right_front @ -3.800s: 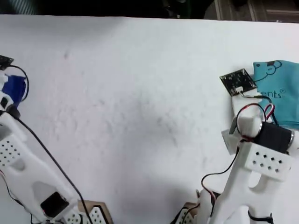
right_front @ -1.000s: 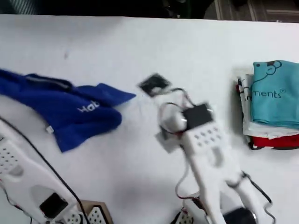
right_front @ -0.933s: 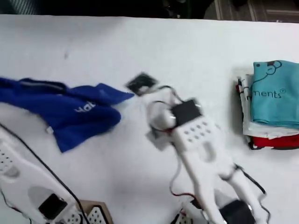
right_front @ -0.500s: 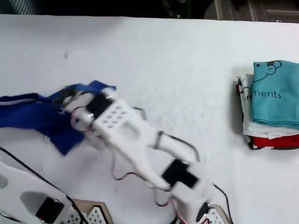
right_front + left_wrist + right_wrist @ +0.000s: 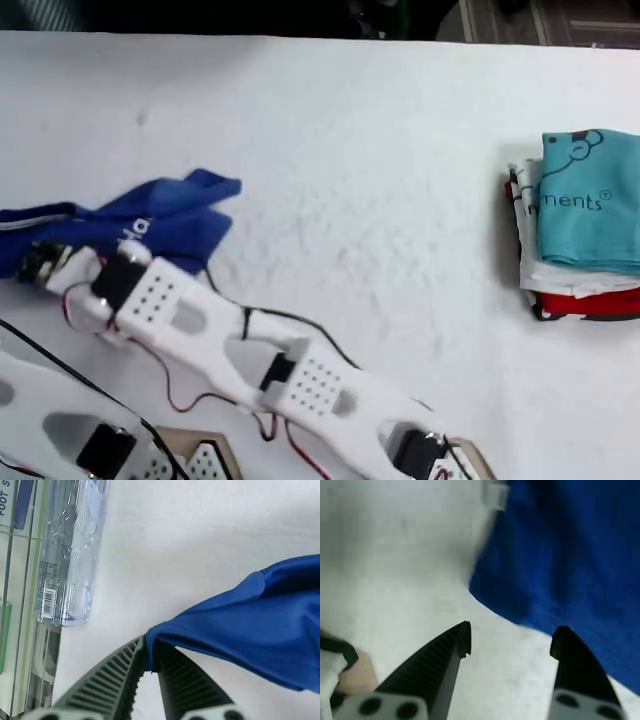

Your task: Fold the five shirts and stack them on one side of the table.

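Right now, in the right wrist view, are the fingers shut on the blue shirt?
No: the fingers stand wide apart, with bare white table between them and the blue shirt ungripped.

The shirt (image 5: 175,215) is royal blue, the table (image 5: 350,120) white, the stack (image 5: 578,228) teal over white and red.

The high camera looks down over the whole table (image 5: 380,150). Each wrist camera sits close behind the left gripper (image 5: 149,651) or right gripper (image 5: 513,632). All three see the blue shirt (image 5: 175,212).
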